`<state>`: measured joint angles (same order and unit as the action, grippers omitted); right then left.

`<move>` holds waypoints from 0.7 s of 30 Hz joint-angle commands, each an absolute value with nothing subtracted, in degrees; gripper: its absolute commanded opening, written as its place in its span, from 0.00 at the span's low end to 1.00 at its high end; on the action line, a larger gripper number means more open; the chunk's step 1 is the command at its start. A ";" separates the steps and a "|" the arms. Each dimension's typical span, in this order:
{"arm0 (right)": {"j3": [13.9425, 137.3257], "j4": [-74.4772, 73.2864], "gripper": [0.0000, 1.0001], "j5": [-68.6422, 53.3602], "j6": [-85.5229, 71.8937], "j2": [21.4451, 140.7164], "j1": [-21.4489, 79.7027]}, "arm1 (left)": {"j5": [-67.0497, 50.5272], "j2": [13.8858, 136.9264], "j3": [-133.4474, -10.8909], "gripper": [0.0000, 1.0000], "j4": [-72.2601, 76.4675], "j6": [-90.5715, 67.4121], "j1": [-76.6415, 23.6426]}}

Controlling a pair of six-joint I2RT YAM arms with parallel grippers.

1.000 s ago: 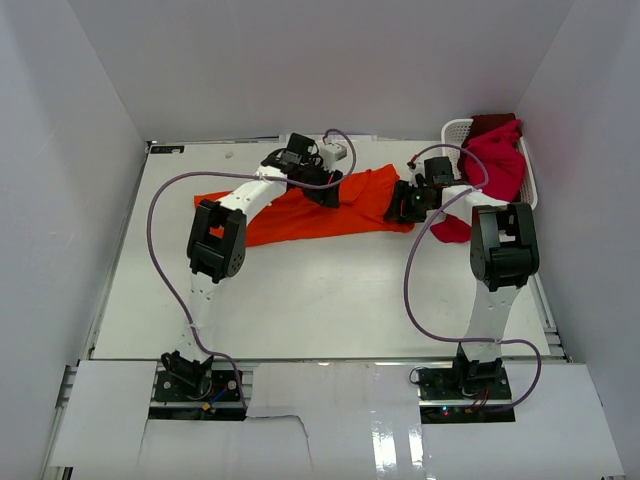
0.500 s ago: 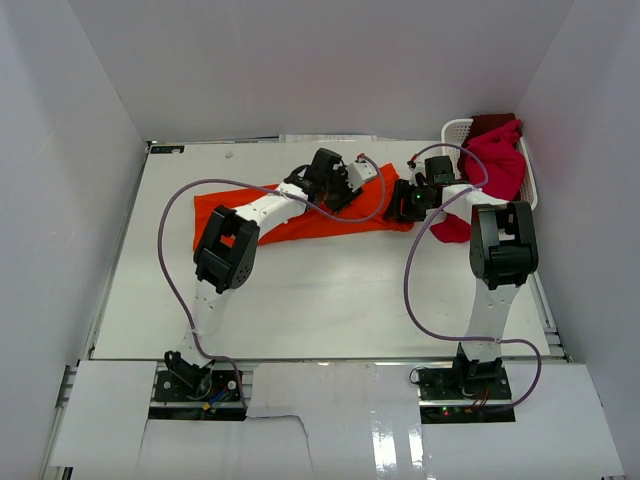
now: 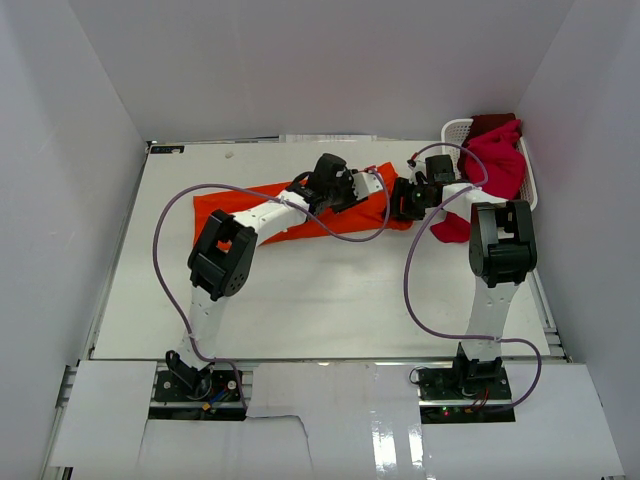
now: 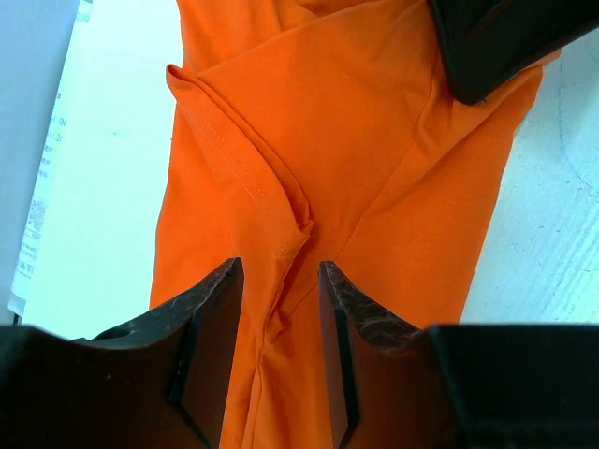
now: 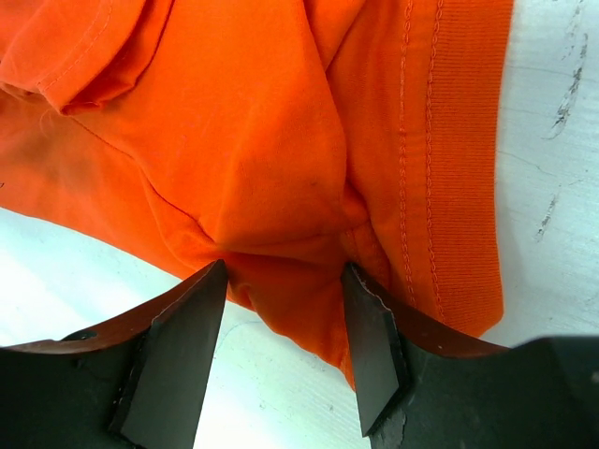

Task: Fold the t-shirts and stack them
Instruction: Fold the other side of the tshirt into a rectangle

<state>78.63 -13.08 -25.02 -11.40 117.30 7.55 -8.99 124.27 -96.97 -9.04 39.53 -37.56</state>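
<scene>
Jaws: right gripper (image 5: 285, 271) part-open astride a bunched wad of the orange t-shirt (image 3: 225, 203); left gripper (image 4: 279, 271) part-spread astride a raised crease, not pinching it. Shirt lies in a band across the table (image 3: 300, 300) toward 12 o'clock; crimson t-shirt (image 3: 495, 160) is heaped on the basket (image 3: 455, 128) at 2 o'clock.

No legible text; small dark label (image 3: 166, 149) at table (image 3: 300, 300) far-left corner unreadable.

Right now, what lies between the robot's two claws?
Only the orange t-shirt: its cloth runs unbroken from the left gripper to the right gripper. The left wrist view shows it best; the top view agrees.
</scene>
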 commanded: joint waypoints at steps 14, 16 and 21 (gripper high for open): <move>79.01 -13.54 0.60 -24.52 -10.72 119.53 7.38 | -9.06 124.54 -98.35 0.52 -7.65 42.63 -38.06; 78.93 -13.54 0.60 -24.61 -10.64 119.53 7.38 | -9.14 125.33 -98.96 0.54 -7.73 42.54 -38.06; 79.28 -13.54 0.60 -24.79 -10.72 119.62 7.38 | -9.40 127.35 -101.07 0.58 -8.96 41.66 -37.88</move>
<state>78.76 -12.99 -25.65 -11.49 117.49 7.40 -8.93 126.82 -98.41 -8.64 41.98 -37.67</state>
